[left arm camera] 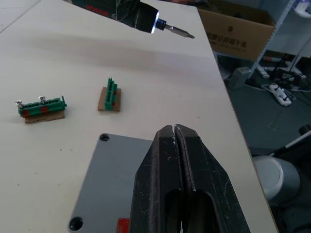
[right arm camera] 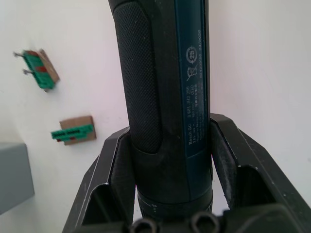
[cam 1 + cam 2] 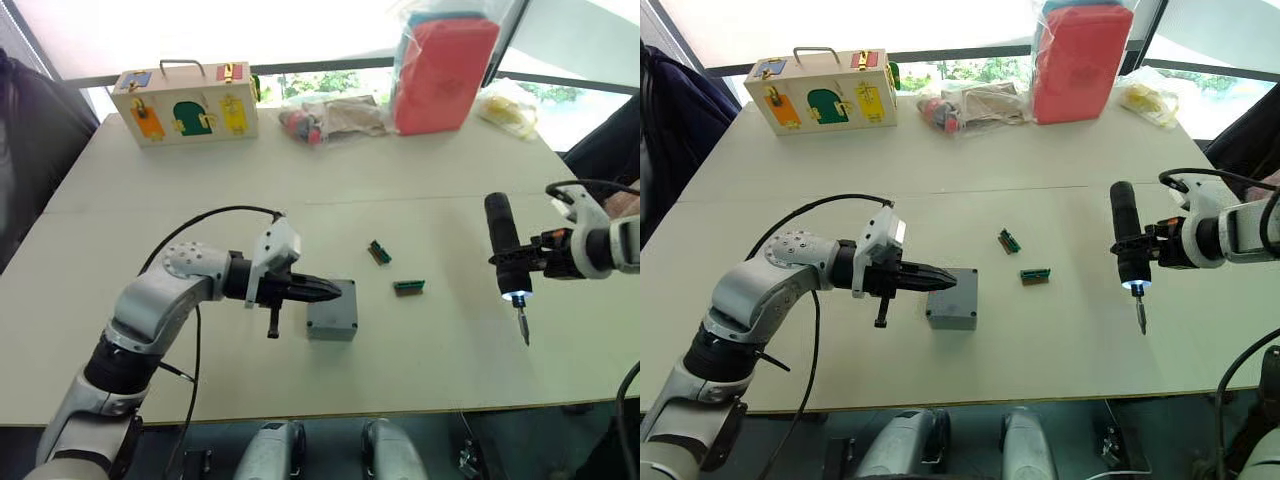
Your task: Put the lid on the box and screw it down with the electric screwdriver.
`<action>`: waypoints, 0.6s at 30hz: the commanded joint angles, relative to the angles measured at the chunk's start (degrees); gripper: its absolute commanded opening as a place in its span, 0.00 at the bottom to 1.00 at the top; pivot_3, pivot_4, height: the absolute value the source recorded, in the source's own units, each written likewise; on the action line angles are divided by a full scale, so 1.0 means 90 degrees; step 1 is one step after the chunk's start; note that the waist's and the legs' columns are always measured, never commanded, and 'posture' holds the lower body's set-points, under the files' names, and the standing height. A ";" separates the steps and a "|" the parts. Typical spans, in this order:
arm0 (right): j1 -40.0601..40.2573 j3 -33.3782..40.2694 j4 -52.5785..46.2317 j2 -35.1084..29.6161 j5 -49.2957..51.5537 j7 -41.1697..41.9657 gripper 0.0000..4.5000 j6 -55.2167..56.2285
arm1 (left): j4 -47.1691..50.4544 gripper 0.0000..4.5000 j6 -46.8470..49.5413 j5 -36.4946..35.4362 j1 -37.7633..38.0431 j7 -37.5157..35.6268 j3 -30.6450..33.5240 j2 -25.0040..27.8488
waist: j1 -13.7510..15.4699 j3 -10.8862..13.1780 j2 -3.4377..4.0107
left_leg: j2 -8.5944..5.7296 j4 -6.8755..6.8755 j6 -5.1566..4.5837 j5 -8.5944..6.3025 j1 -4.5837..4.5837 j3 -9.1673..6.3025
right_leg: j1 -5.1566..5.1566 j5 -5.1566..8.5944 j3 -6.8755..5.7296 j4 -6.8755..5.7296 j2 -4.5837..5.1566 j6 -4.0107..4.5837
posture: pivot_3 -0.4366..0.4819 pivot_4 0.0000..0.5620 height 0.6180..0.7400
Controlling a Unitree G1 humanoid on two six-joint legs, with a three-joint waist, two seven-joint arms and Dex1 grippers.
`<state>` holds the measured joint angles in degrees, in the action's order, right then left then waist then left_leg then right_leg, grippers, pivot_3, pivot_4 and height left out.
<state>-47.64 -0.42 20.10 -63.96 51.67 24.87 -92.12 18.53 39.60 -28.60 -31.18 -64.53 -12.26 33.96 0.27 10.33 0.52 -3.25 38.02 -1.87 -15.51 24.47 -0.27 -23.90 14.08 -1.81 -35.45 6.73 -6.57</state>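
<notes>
Two grippers are showing — the left gripper and the right gripper. One electric screwdriver and one box are sitting in view. Two small green pieces are lying on the table — one, another. One wooden box and one red case are standing at the far edge.

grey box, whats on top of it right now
The lid sits on the box, and the shut left gripper hovers over it. The box's inside is covered.

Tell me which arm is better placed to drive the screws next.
Right. Its gripper already holds the slim dark electric screwdriver upright, tip lit, beside the small grey plastic box. The left gripper, fingers closed, rests over the box.
</notes>
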 commanded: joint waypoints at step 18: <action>-0.0995 -0.2336 0.1562 0.0505 -0.2724 0.2703 0.74 0.1481 | 0.0545 0.00 0.0235 -0.0197 0.0046 0.0521 0.0220 0.0274 | 0.0032 0.0005 -0.0006 | -0.0007 0.0024 0.0000 0.0003 -0.0002 0.0000 | 0.0008 -0.0017 0.0004 -0.0013 -0.0008 -0.0022 | 0.48 0.27 1.00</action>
<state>-55.52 -20.48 34.48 -59.08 29.34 47.23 -80.17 21.55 41.92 -29.41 -29.98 -60.41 -12.08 36.16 0.55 10.38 0.47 -3.31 38.23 -1.86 -15.48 24.44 -0.27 -23.83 13.92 -1.78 -35.58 6.65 -6.77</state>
